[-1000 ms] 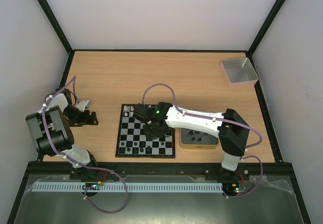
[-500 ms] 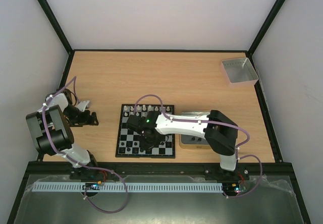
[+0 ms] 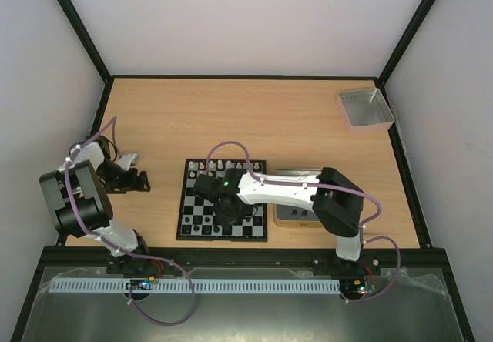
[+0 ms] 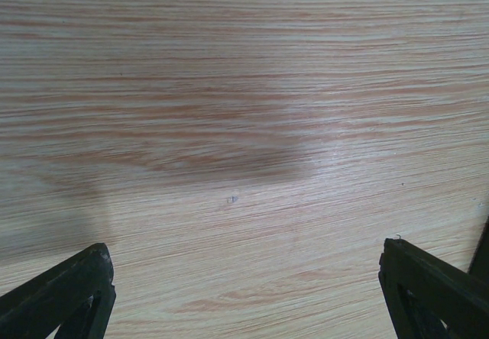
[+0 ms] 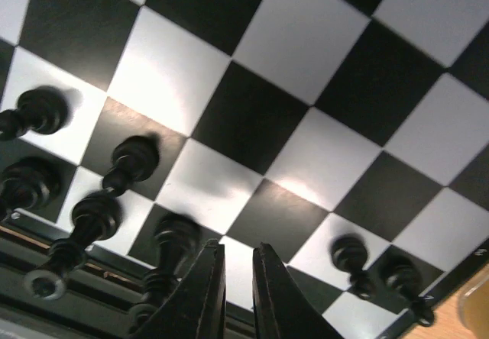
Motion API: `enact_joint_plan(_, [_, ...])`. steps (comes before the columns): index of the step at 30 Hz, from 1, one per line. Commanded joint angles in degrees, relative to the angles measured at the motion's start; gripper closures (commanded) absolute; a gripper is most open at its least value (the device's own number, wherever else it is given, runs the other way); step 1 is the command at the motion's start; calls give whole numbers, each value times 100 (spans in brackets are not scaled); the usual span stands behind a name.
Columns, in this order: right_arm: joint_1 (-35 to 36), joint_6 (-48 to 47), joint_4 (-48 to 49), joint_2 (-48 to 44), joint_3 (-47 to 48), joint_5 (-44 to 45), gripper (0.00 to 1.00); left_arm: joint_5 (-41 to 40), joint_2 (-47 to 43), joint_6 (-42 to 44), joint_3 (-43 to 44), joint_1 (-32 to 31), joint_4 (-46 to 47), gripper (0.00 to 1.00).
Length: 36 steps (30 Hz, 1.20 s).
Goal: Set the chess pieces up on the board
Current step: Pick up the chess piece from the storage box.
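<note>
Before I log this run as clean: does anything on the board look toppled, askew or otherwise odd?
Nothing stands out. The board sits flat and straight, and the black pieces near the right hand stand upright. The right arm hides part of the board from above.

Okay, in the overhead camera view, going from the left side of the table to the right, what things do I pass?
Left hand → chessboard → metal tin → grey tray, at the far right corner.
</note>
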Motion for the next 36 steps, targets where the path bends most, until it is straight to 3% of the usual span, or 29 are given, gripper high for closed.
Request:
enact_joint_plan(1, [-189,158,-339,-311,131,643,89,9,50,-7,-72,-12,-70,6])
enact_joint_plan(12, [-1978,235,-542,-1961,-839,1350,65,-8,54,-25,-72,-13,-57,6])
enact_joint_plan(21, [-2917,182,172,-2763,-2461,472,67,-51,92,-51,-79,-38,-41,6])
enact_joint_plan(36, [-3123,-2,593,-2645,-2923,196,70,-105,57,-103,-75,-83,-37,6])
